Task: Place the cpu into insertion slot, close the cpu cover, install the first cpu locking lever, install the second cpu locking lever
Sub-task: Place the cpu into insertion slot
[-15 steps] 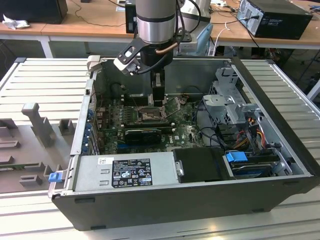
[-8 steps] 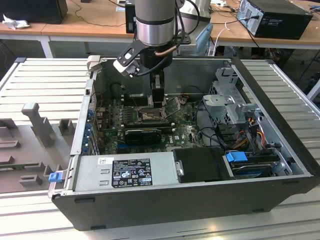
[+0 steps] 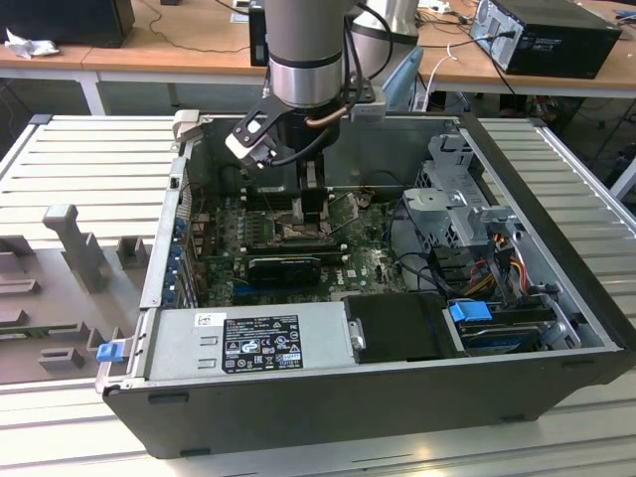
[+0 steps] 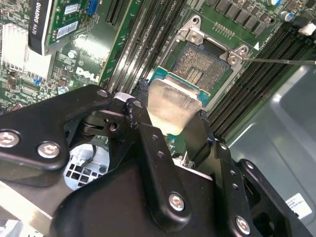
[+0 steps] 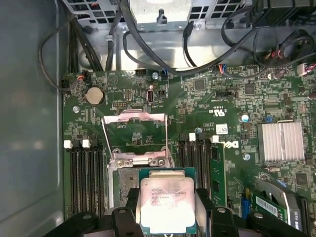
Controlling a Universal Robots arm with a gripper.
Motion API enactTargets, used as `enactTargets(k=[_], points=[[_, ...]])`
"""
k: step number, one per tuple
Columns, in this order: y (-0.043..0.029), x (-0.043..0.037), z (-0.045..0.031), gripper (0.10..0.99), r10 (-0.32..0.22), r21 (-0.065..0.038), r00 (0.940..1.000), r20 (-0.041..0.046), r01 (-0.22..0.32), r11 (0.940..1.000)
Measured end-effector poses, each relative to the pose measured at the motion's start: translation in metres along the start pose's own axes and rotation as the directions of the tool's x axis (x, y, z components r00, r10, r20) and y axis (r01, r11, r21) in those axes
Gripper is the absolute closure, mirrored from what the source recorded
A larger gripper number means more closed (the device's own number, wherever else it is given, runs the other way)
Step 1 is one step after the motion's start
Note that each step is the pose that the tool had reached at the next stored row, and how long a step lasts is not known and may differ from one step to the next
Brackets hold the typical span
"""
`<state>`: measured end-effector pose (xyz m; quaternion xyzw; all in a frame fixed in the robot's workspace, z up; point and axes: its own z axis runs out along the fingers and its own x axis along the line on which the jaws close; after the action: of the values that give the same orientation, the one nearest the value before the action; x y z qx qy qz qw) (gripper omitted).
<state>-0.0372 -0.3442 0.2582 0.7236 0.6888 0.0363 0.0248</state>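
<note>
The cpu (image 5: 165, 205), probably light, stiff and fragile underneath, is clamped by opposite edges in the jaws of the gripper (image 3: 313, 211), upper centre of the exterior view, over the insertion slot (image 4: 205, 64); the cpu cover (image 5: 133, 116) stands open.

We're looking across a ribbed grey metal counter (image 3: 89, 149), evenly lit, with grey blocks (image 3: 75, 243) sitting at the exterior view's left. Behind it runs a wooden counter (image 3: 189, 45) strewn with cables (image 3: 204, 15). On it we've got a black box (image 3: 547, 35) toward the exterior view's right and crumpled white paper (image 3: 25, 45) toward its left.
</note>
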Motion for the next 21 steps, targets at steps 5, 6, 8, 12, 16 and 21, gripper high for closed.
enactTargets(k=[5,6,8,12,16,21], points=[[-0.0003,-0.0001,0.0037,0.557,-0.013,0.0,0.9999,-0.0008,0.013,0.9999],[-0.0003,-0.0001,0.0038,0.557,-0.013,0.0,0.9999,-0.0008,0.013,0.9999],[-0.0003,-0.0001,0.0042,0.557,-0.013,0.0,0.9999,-0.0011,0.013,0.9999],[-0.0028,0.0014,0.0079,0.557,-0.013,-0.001,0.9999,-0.0011,0.013,0.9999],[-0.0061,0.0078,0.0164,0.557,-0.013,-0.001,0.9999,-0.0011,0.013,0.9999],[-0.0092,0.0099,0.0279,0.557,-0.015,-0.001,0.9999,-0.0013,0.015,0.9999]])
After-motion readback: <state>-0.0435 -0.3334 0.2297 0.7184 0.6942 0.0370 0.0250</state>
